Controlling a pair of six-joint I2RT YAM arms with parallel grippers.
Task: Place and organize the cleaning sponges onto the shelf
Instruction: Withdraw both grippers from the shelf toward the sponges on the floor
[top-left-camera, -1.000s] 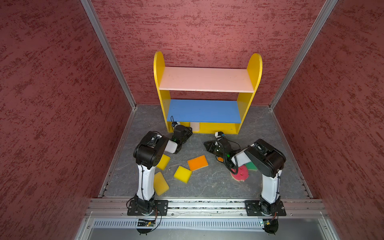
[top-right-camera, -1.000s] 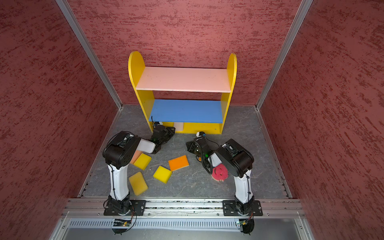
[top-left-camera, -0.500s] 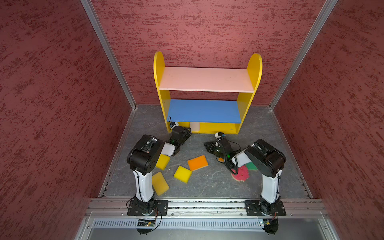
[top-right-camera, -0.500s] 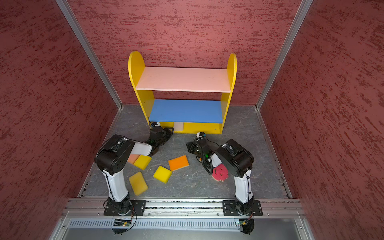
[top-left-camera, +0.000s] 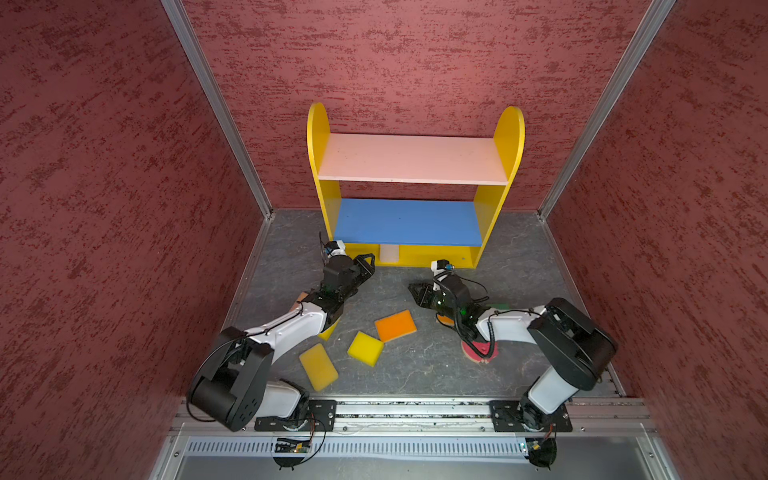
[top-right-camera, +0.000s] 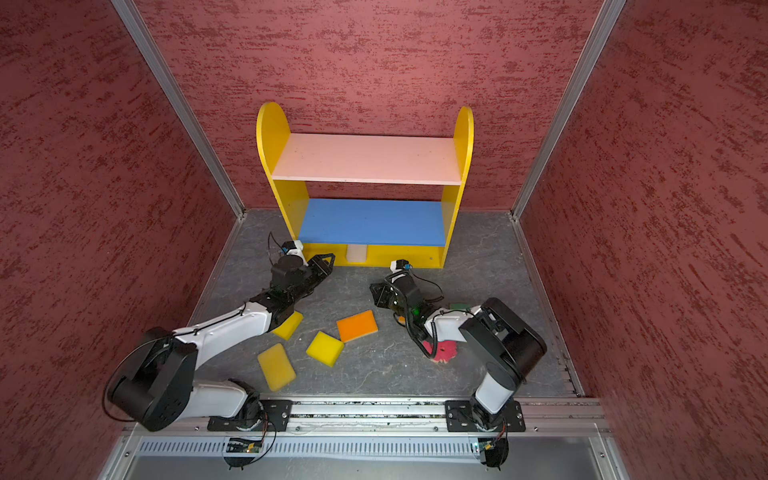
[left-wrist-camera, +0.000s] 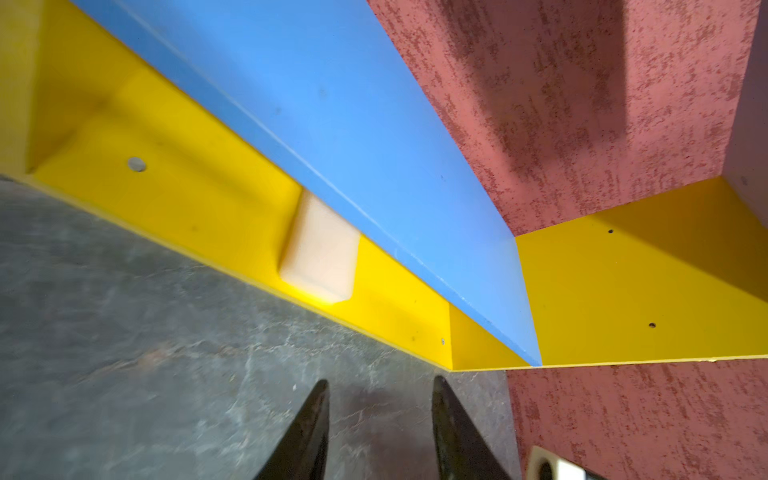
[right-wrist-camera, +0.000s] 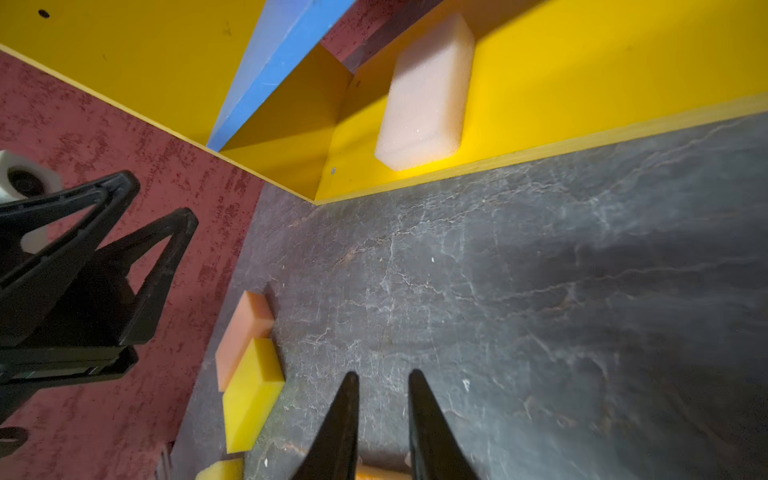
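Shelf stands mid-way along the bench's back edge.
- Pink top board: bare.
- Blue middle board: bare.
- Yellow bottom board: one cream sponge, flat, left of centre, short end at the front lip.

Still on the bench:
- Centre, toward the front edge: orange sponge and two yellow sponges.
- Near the left edge, touching each other: third yellow and peach sponge.
- Right side, partly under the arm: round pink sponge, green sponge and a second orange one.

Left pincer: jaws partly apart and empty, raised, just before the bottom board's lip and left of the cream sponge.

Right pincer: narrow gap and empty, over bare bench at centre.

Reads as the lull between one placement and the next pick, with most of the task left. To do it well:
- Draw the left pincer straight back from the shelf before lowering.
- Widen the jaws to span the foam and grip across the short side.
- Squeeze lightly, since foam deforms.
- Set each sponge flush beside the cream one, and keep the arms' paths apart.
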